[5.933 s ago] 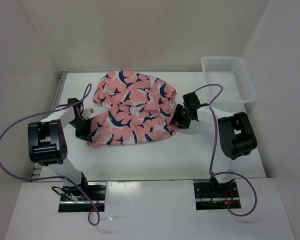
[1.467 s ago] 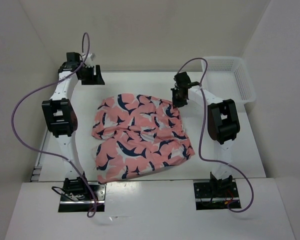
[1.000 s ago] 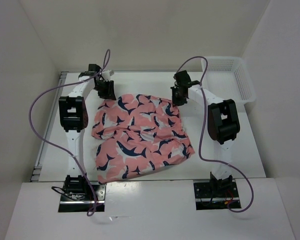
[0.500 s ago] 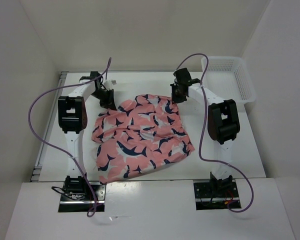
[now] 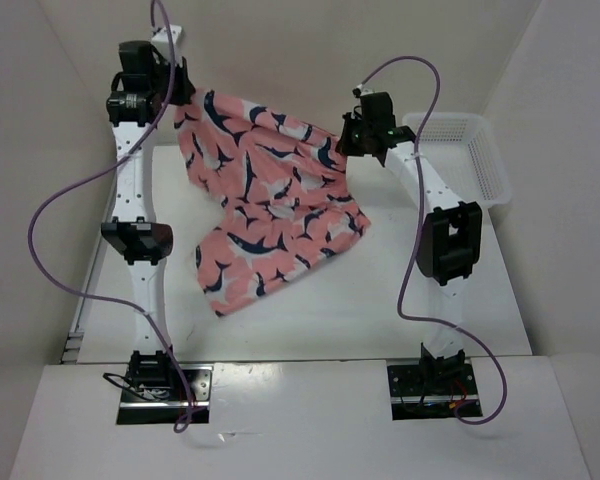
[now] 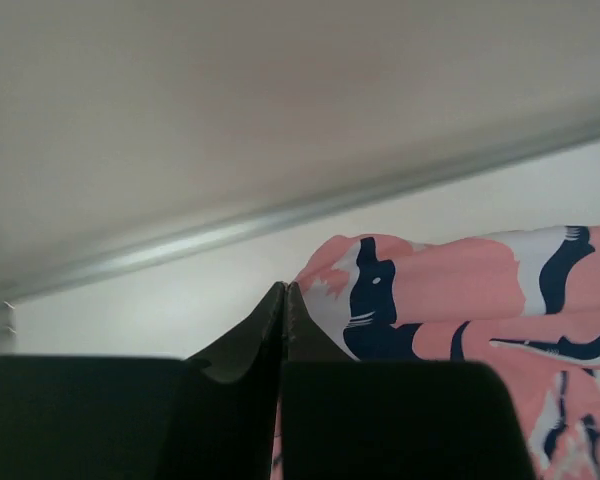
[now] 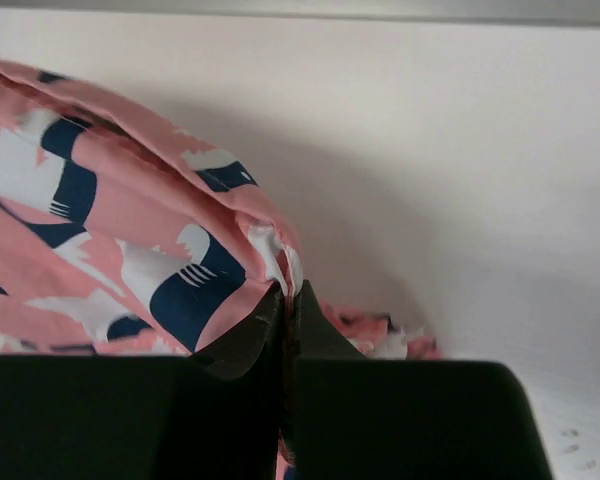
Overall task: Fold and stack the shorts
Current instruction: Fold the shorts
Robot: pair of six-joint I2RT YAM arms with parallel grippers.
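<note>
Left tool [image 5: 176, 92] is pinching one top corner of the shorts [image 5: 270, 200], jaws pressed together on the fabric, high above the desk [image 5: 400, 300]. The right tool [image 5: 348, 143] is pinching the opposite corner, lower down. Shorts are hanging stretched between both, lower end appearing to rest on the desk. White basket [image 5: 458, 150] is sitting at far right.
</note>
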